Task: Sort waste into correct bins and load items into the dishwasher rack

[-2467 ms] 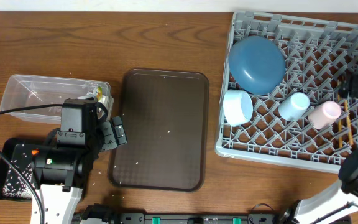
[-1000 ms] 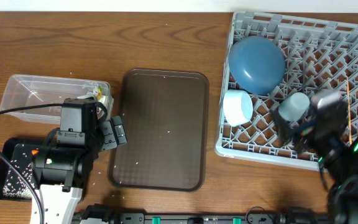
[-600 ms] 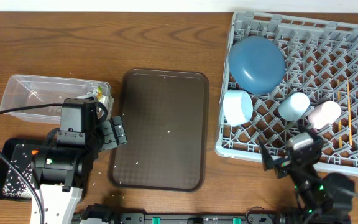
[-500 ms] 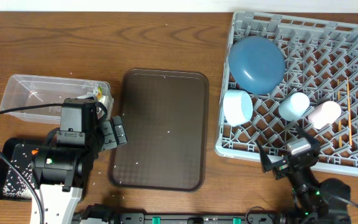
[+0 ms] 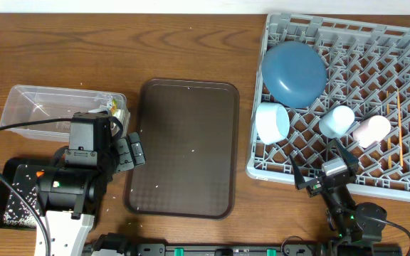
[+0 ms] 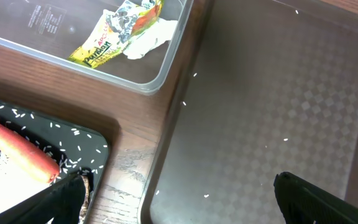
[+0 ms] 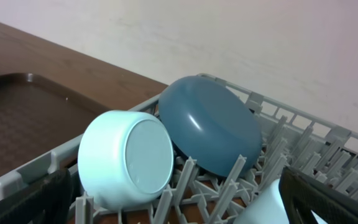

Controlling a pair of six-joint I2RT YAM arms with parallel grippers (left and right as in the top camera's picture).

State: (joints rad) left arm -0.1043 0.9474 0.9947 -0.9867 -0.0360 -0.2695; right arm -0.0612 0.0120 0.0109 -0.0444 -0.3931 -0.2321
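The grey rack [image 5: 404,43] holds the blue bowl [image 5: 294,71], light blue bowl [image 5: 271,122], blue cup [image 5: 337,121], pink cup [image 5: 371,130] and chopsticks [image 5: 397,131]. My right gripper [image 5: 324,173] is open and empty at the rack's front edge. Its wrist view shows both bowls and my open jaws [image 7: 179,208]. My left gripper [image 5: 129,151] is open and empty between the bins and the brown tray. The clear tub [image 6: 160,74] holds the wrapper [image 6: 114,31] and paper [image 6: 148,40]. The black tray [image 6: 73,140] holds the carrot [image 6: 17,146] and rice.
The dark brown serving tray [image 5: 187,146] lies in the middle with a few rice grains on it, and it fills the right of the left wrist view [image 6: 260,112]. The clear tub [image 5: 48,107] and black tray [image 5: 16,192] sit at the left.
My right arm has drawn back from over the cups in the rack to the rack's front edge, empty. The left arm has not moved.
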